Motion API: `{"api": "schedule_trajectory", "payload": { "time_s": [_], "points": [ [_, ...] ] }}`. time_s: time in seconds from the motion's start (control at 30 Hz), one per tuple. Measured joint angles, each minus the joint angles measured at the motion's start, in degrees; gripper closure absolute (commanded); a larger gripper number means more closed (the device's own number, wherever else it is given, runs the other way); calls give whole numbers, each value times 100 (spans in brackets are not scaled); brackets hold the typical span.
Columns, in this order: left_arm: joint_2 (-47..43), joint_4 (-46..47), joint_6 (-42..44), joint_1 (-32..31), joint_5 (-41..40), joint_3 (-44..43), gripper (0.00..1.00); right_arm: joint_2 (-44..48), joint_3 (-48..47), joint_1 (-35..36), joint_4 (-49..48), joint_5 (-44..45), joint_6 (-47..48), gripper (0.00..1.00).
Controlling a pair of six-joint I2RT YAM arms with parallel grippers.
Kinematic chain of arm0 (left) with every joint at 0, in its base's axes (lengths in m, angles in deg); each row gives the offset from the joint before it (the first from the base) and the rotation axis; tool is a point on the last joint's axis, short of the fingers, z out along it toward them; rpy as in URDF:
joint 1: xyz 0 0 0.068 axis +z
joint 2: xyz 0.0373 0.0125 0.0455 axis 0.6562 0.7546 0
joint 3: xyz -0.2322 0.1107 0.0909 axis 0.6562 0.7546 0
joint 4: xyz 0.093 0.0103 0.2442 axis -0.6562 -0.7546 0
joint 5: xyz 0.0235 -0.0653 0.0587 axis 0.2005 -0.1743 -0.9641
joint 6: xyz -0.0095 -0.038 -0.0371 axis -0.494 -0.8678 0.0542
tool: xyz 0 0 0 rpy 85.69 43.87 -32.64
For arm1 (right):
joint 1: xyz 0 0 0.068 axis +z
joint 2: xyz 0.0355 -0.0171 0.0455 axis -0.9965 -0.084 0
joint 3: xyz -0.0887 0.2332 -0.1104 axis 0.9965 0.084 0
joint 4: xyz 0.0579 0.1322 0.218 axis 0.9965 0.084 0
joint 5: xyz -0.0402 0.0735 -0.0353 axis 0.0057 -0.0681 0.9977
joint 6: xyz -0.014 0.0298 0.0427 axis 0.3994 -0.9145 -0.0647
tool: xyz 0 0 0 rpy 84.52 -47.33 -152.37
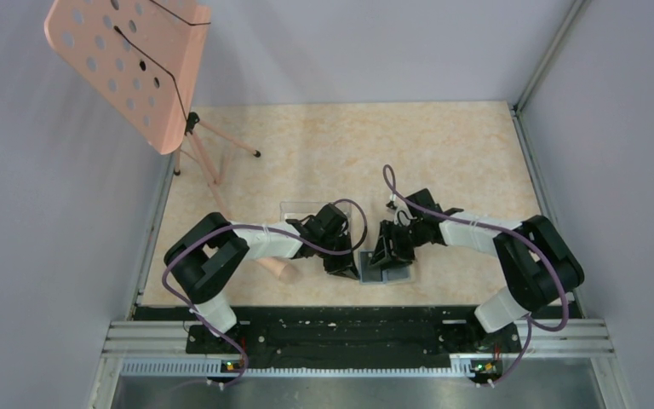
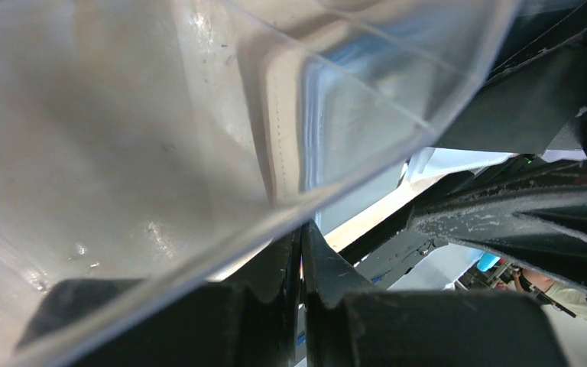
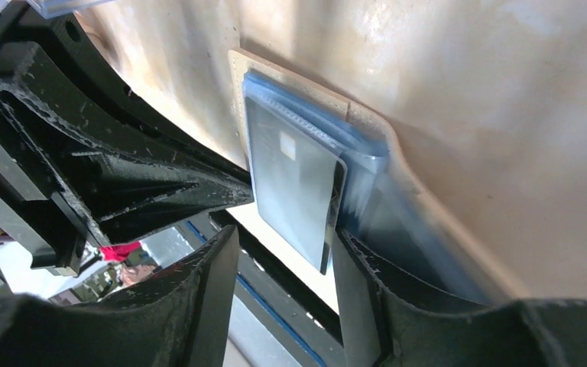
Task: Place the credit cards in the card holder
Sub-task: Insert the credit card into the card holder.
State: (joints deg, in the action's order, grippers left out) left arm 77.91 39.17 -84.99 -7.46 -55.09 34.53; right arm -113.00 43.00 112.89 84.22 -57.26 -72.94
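The right gripper has its black, ridged fingers apart, one on each side of a card, with a gap showing between one finger and the card's long edge. The card is a thin, glossy, dark grey rectangle with rounded corners and a small pale square on its face. Its far end lies among the layered pocket edges of the wallet, and its near end sticks out past the rim. The wallet lies open and flat near the table's front edge, smooth blue-grey inside, with a tan stitched border. The left gripper is closed, its tips at the wallet's side edge; whether it pinches anything I cannot tell. A clear plastic box fills the left wrist view. The table is beige and marbled.
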Motion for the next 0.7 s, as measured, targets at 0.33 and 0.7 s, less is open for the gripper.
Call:
{"api": "schedule_trajectory", "payload": {
  "time_s": [0.33, 0.7],
  "points": [
    [0, 2, 2, -2, -2, -4, 92, 616, -81, 70, 953, 723, 527, 38],
    [2, 0, 11, -7, -2, -7, 92, 887, -72, -656, 1572, 1060, 881, 37]
  ]
}}
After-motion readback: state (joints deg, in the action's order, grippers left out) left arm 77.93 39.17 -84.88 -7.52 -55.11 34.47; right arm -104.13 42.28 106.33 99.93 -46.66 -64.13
